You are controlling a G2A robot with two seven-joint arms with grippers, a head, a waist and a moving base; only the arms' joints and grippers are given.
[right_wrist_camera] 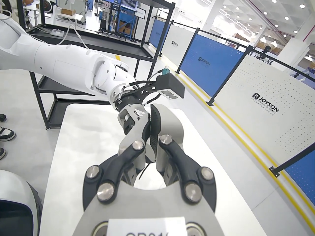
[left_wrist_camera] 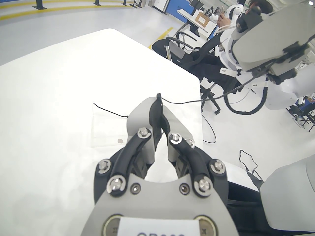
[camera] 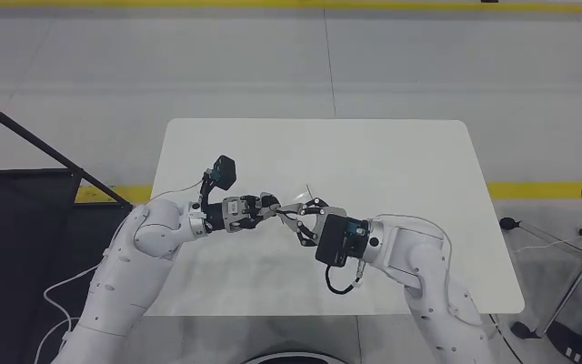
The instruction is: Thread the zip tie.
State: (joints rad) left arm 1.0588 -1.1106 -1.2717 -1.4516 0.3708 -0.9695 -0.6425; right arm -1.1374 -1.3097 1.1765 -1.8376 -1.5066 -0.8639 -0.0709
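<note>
The zip tie (camera: 291, 209) is a thin black strap held in the air between both grippers, above the front middle of the white table (camera: 409, 164). My left gripper (left_wrist_camera: 157, 106) is shut on it; one end of the zip tie (left_wrist_camera: 182, 103) sticks out past the fingertips and another stretch trails off to the side. My right gripper (right_wrist_camera: 152, 116) is shut too, and the zip tie's tail (right_wrist_camera: 145, 170) hangs down between its fingers. In the top view the left gripper (camera: 275, 207) and right gripper (camera: 300, 221) are nearly tip to tip.
A clear flat sheet (left_wrist_camera: 105, 128) lies on the table just beyond the grippers. The table's front edge (camera: 273, 314) is close beneath both forearms. A black rack (right_wrist_camera: 98, 37) stands off the table's left side.
</note>
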